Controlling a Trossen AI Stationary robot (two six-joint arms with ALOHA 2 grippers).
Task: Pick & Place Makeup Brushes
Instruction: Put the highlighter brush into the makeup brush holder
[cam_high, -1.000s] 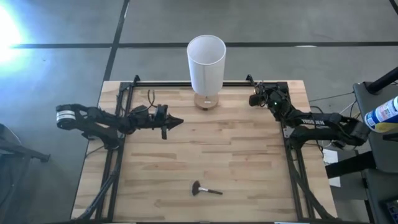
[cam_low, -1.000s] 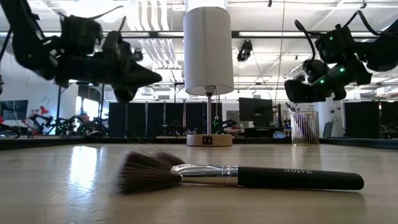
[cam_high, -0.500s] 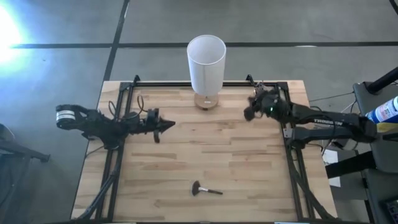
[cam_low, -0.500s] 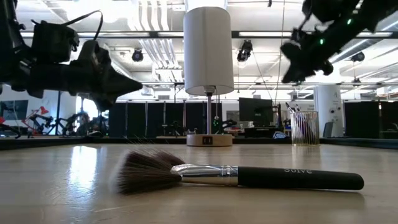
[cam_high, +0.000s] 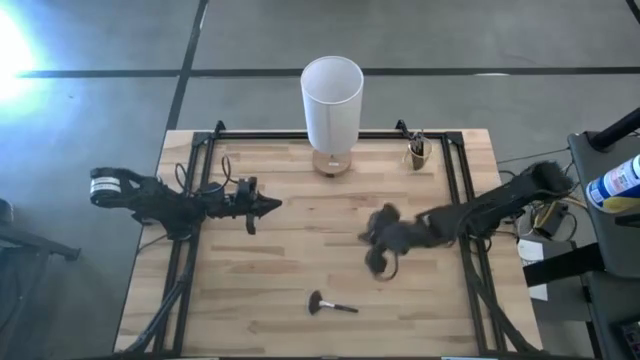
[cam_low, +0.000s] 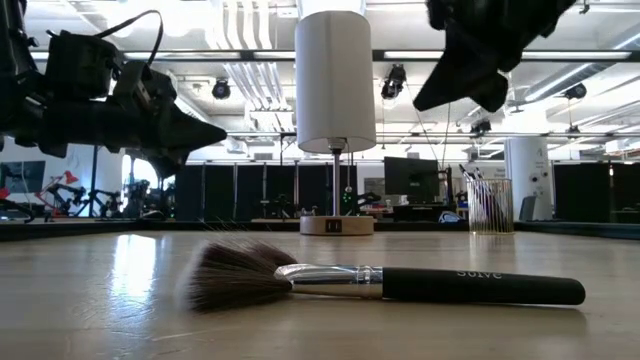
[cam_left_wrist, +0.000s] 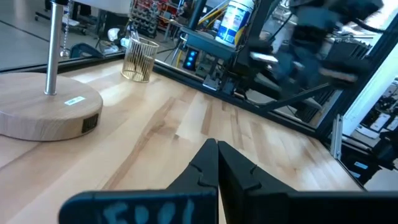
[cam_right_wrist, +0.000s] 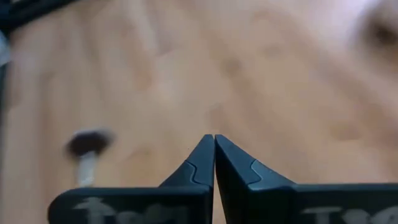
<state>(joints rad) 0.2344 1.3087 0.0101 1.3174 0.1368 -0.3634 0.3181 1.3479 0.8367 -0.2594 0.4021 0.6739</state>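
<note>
Right hand (cam_high: 378, 262) above mid-desk, fingers pressed together, empty; it should open wide, straddle the brush (cam_high: 331, 305) handle squarely; left hand (cam_high: 272, 204) closed, empty, waiting.

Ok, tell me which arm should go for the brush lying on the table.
Right. The right gripper, shut and empty, hangs over mid-table just beyond the fluffy brush, which shows in its wrist view. The left gripper, also shut, waits farther off at the left side.

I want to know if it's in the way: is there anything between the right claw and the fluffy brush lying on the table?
No. In the high view only bare wood separates the right gripper from the fluffy brush on the table.
</note>
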